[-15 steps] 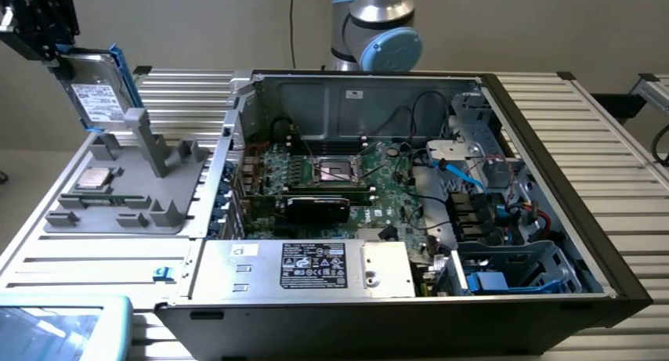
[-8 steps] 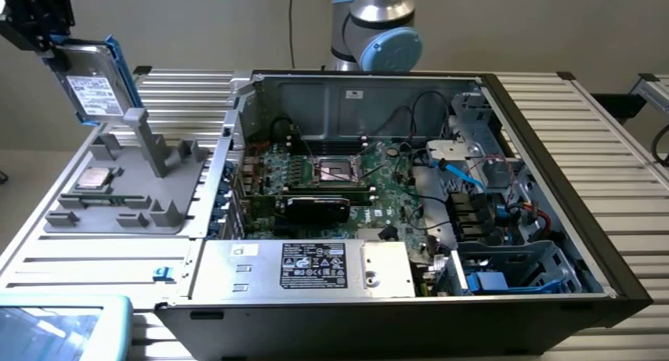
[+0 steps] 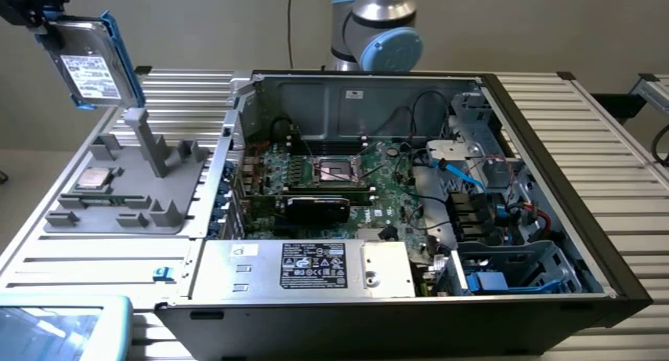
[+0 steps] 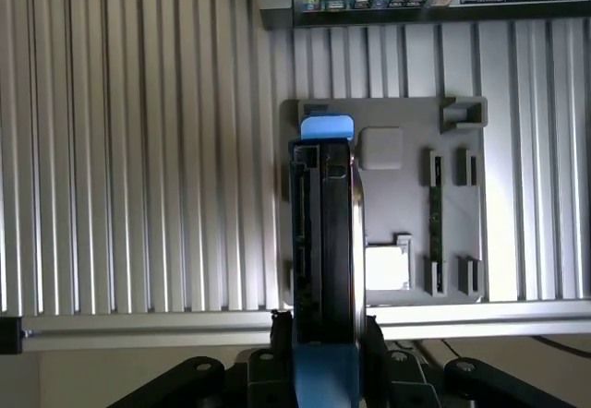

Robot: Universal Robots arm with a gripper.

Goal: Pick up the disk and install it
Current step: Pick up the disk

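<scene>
A slatted metal table (image 3: pixel 627 181) carries an open computer case (image 3: pixel 565 142), lying on its side with the motherboard facing up and a large grey box with a black-and-white sticker (image 3: pixel 313 268) along its near edge. The arm (image 3: pixel 377 32) rises behind the case. On the table at the exterior view's left of the case lies a grey fixture tray (image 3: pixel 115 208) with an upright post (image 3: pixel 146 142). The disk (image 3: pixel 92 63) hangs in the air above this tray, apart from it and outside the case. Its long axis is nearly upright, the upper end leaning a little toward the exterior view's left, and its white label (image 3: pixel 89 77) faces the exterior camera. Blue rails (image 3: pixel 124 52) run along its long edges. The gripper (image 3: pixel 47 20) holds it by the upper end. In the wrist view the disk (image 4: pixel 323 233) is seen edge-on, its length pointing straight away from the gripper toward the tray below, with the fingers (image 4: pixel 277 330) pressed narrow against its two flat sides. A small square silver chip (image 3: pixel 94 178) rests in the tray.
</scene>
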